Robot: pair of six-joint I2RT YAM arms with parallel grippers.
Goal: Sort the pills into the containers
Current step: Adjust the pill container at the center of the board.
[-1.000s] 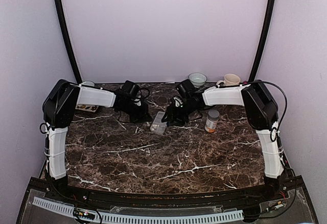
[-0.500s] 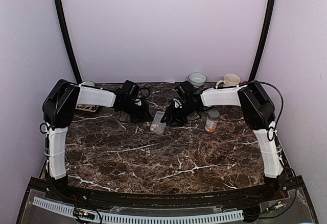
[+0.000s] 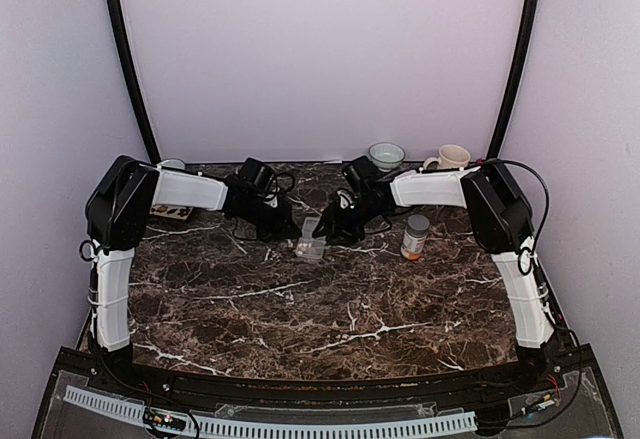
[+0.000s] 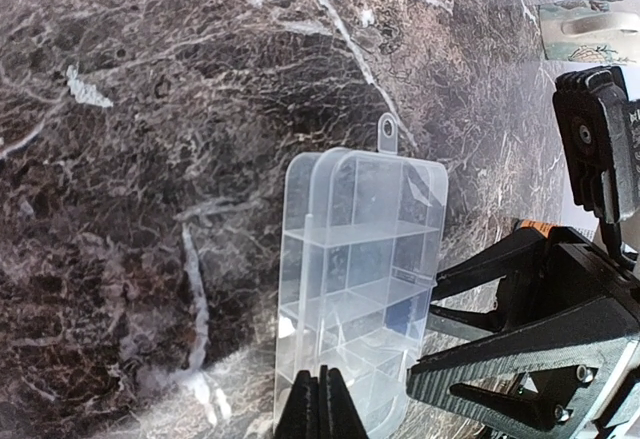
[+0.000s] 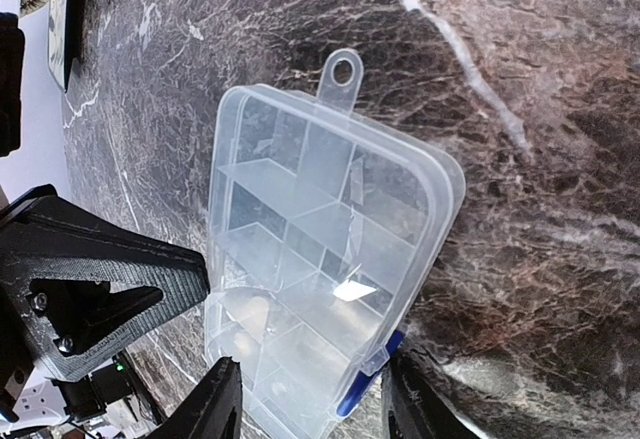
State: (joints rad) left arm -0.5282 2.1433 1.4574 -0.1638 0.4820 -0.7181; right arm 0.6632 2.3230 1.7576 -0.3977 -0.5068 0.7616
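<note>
The clear organizer box (image 3: 311, 240) lies on the marble between my two grippers, its lid down over the small containers (image 5: 300, 249). In the right wrist view my right gripper (image 5: 312, 409) is half open around the box's near end, one finger (image 5: 215, 404) on each long side, the other beside a blue latch (image 5: 365, 399). My left gripper (image 4: 320, 404) is shut and empty, its tips at the near edge of the box (image 4: 360, 269). I can make out no pills. Seen from above, the left gripper (image 3: 288, 229) and right gripper (image 3: 326, 231) meet at the box.
A grey-capped bottle with an orange label (image 3: 414, 237) stands right of the box. A cream mug (image 3: 452, 157) and a pale bowl (image 3: 386, 154) sit at the back right. A flat patterned item (image 3: 168, 212) lies under the left arm.
My right arm has slid a little to the left at the box, and the box has turned slightly. The left arm has not moved.
</note>
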